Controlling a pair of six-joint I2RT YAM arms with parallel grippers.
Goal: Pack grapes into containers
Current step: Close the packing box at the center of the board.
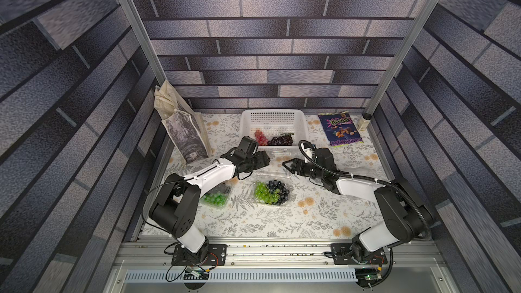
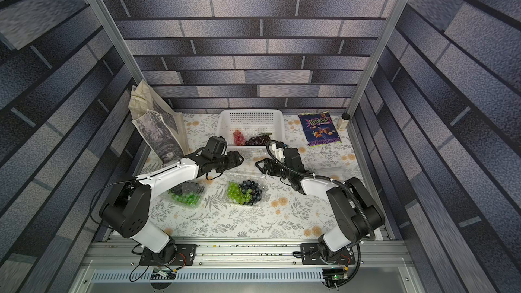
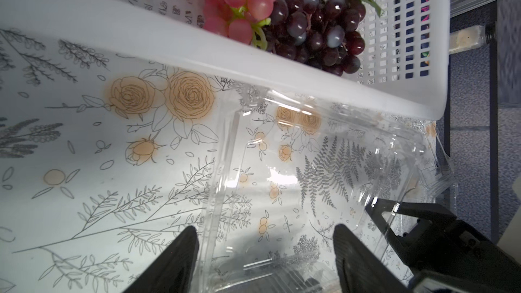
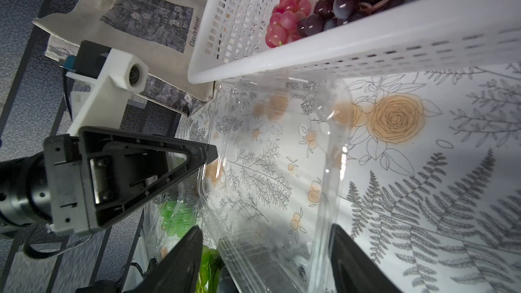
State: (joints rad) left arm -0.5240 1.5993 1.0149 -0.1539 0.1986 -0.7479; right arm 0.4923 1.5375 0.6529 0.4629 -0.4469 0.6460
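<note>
At eight o'clock on the flowered cloth, the clear plastic clamshell box under my left arm (image 1: 219, 207) holds green and black grapes (image 1: 215, 198). The centre clamshell (image 1: 275, 206) holds a matching pair (image 1: 269, 193), lid seemingly open.

My left gripper (image 1: 267, 160) and right gripper (image 1: 285, 164) hover tip to tip, jaws apart, empty, over the centre clamshell's clear lid (image 3: 310, 178) (barely visible from above).

Still to pack: the translucent red bunch (image 1: 260, 136) and dark purple bunch (image 1: 280, 140) in the white perforated basket (image 1: 272, 111) at twelve. Its near rim crowds the open lid. The canvas tote bag (image 1: 183, 133) at ten stands clear.
</note>
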